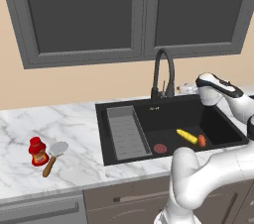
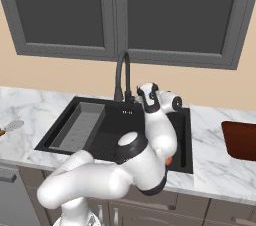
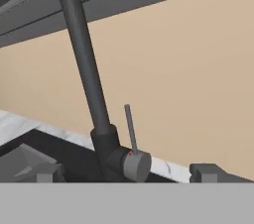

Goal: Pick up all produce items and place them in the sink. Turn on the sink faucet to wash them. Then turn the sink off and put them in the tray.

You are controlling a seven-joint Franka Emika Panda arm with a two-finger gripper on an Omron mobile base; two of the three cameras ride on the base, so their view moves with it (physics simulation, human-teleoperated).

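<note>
Two produce items lie in the matte-black rectangular sink (image 1: 218,119) in my left base view: the small yellow corn cob (image 1: 186,136) and the orange-red oblong vegetable (image 1: 202,140), both right of the round red drain (image 1: 159,148). From the right base view, the flat reddish-brown tray (image 2: 240,140) sits on the counter (image 2: 210,170) right of the sink. In my hand view, my pincer (image 3: 126,174) stands released, fingertips either side of the tall black gooseneck faucet (image 3: 82,49) base and its upright lever (image 3: 130,126).

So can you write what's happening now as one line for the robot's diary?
stage: going for tap | corn cob and orange-red vegetable: in sink | gripper: open, facing faucet lever | water: none seen
</note>
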